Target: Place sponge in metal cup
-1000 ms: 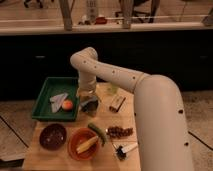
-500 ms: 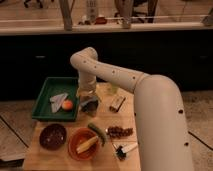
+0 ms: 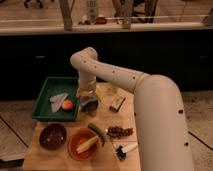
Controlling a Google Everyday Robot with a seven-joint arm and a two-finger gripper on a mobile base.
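Note:
The pale-blue sponge [image 3: 58,101] lies in the green tray [image 3: 46,91] at the table's left, next to an orange ball [image 3: 67,104]. My gripper [image 3: 88,100] hangs straight down from the white arm just past the tray's right rim, to the right of the sponge and apart from it. It looks open, and I see nothing held in it. Right under it stands a dull grey shape [image 3: 91,108] that looks like the metal cup, partly hidden by the fingers.
A pale green cup [image 3: 112,89] and a brown-and-tan block [image 3: 117,103] sit right of the gripper. Nearer the front are a dark bowl [image 3: 52,136], an orange bowl [image 3: 75,136] holding yellow food, a green vegetable [image 3: 98,132], a dark cluster [image 3: 120,131] and a black-and-white item [image 3: 123,149].

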